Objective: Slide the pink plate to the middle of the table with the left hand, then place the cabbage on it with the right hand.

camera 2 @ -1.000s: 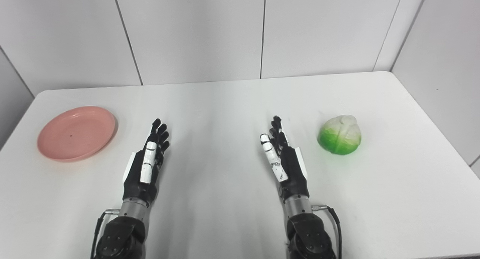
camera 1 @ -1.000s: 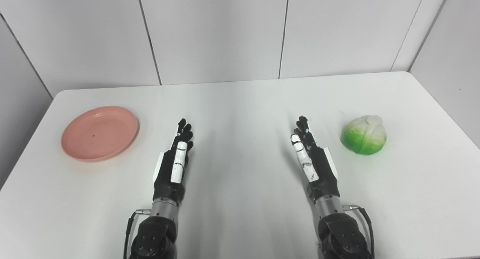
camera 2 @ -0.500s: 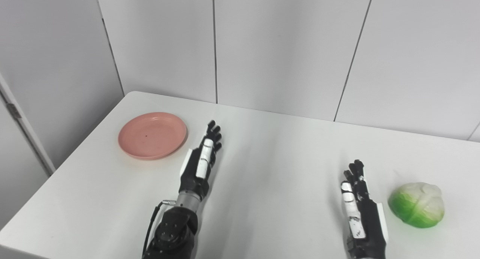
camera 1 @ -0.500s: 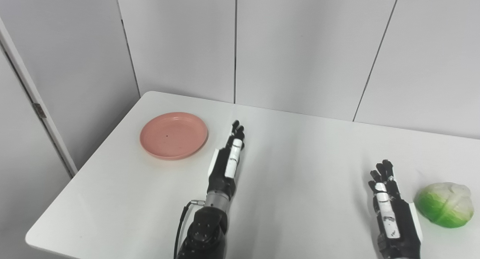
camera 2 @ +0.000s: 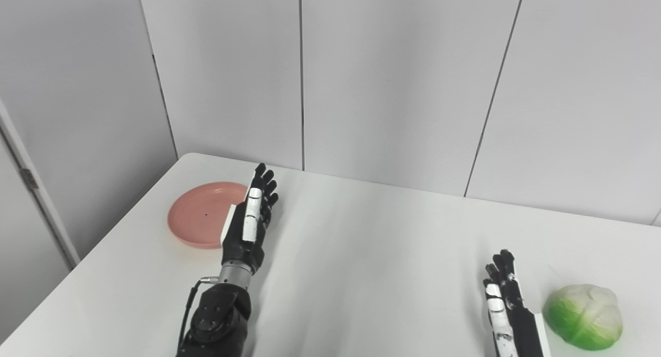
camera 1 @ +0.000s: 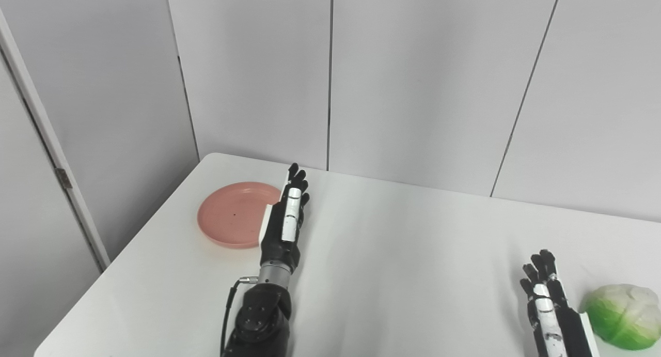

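One plate [camera 1: 232,220] sat near the table's [camera 1: 392,253] far-left corner, close to the left edge; bare tabletop stretched right of it. Left hand [camera 1: 283,228] was flat, fingers spread, empty, overlapping the plate's right rim. One cabbage [camera 2: 584,316] lay far right. Right hand [camera 2: 508,310] just beside it, fingers extended, empty.

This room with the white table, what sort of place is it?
Probably a robot test room, not a kitchen: bare grey wall panels, a plain white table, and on it just a pink plate and a cabbage.
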Controlling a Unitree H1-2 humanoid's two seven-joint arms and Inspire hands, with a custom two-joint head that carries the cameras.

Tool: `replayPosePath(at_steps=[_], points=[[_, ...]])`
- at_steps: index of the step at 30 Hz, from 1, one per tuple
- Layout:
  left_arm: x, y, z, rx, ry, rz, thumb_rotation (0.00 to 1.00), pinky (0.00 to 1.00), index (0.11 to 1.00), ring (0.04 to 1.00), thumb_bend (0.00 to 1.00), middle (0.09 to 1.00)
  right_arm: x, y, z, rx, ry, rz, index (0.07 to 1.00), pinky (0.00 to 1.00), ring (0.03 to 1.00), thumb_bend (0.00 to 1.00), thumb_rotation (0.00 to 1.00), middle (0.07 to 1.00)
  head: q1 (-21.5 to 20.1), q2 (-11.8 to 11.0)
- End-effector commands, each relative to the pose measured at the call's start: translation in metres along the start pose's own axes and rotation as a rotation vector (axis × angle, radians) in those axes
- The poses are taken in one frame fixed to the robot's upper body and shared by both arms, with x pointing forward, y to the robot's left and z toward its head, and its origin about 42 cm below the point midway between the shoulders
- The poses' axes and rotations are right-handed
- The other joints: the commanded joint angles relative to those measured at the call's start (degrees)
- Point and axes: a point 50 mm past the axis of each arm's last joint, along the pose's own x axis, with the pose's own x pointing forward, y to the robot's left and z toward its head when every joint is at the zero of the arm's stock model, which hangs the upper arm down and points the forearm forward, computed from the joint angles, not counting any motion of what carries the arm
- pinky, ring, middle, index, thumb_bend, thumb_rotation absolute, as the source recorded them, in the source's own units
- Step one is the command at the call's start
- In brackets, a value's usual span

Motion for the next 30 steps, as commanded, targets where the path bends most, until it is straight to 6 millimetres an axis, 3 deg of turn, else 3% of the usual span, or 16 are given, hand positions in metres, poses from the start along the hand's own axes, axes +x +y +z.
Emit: replayPosePath(at_steps=[1, 8, 14, 20, 22, 30], points=[[0.022, 0.0, 0.029, -0.004, -0.095, 0.007, 0.99, 1.0, 1.0, 1.0, 0.75, 1.0, -0.015, -0.007, -0.012, -0.016, 0.032, -0.03, 1.0, 1.0, 0.98, 0.6, 0.81, 0.979, 0.03, 0.07], [0.034, 0.037, 0.052, 0.051, -0.141, 0.086, 1.0, 1.0, 0.98, 0.994, 0.77, 0.992, -0.018, -0.008, -0.012, 0.002, 0.019, -0.026, 1.0, 1.0, 0.974, 0.56, 0.79, 0.981, 0.74, -0.16], [0.041, 0.061, 0.061, 0.109, -0.154, 0.143, 1.0, 0.96, 0.944, 0.95, 0.77, 0.953, -0.019, -0.009, -0.011, 0.021, 0.028, -0.021, 1.0, 1.0, 0.991, 0.61, 0.77, 0.985, 1.95, -0.48], [0.05, 0.096, 0.07, 0.154, -0.167, 0.223, 1.0, 0.88, 0.871, 0.868, 0.78, 0.87, -0.02, -0.009, -0.011, 0.04, 0.013, -0.01, 1.0, 1.0, 0.999, 0.49, 0.78, 0.997, 2.38, -0.53], [0.052, 0.112, 0.071, 0.138, -0.172, 0.259, 1.0, 0.82, 0.835, 0.822, 0.76, 0.826, -0.018, -0.011, -0.012, 0.032, 0.021, -0.012, 1.0, 1.0, 1.0, 0.52, 0.79, 0.992, 2.5, -0.74], [0.055, 0.147, 0.064, 0.152, -0.17, 0.322, 1.0, 0.8, 0.806, 0.79, 0.78, 0.79, -0.017, -0.013, -0.014, 0.035, 0.017, -0.002, 1.0, 1.0, 0.998, 0.5, 0.8, 0.994, 2.96, -1.39]])
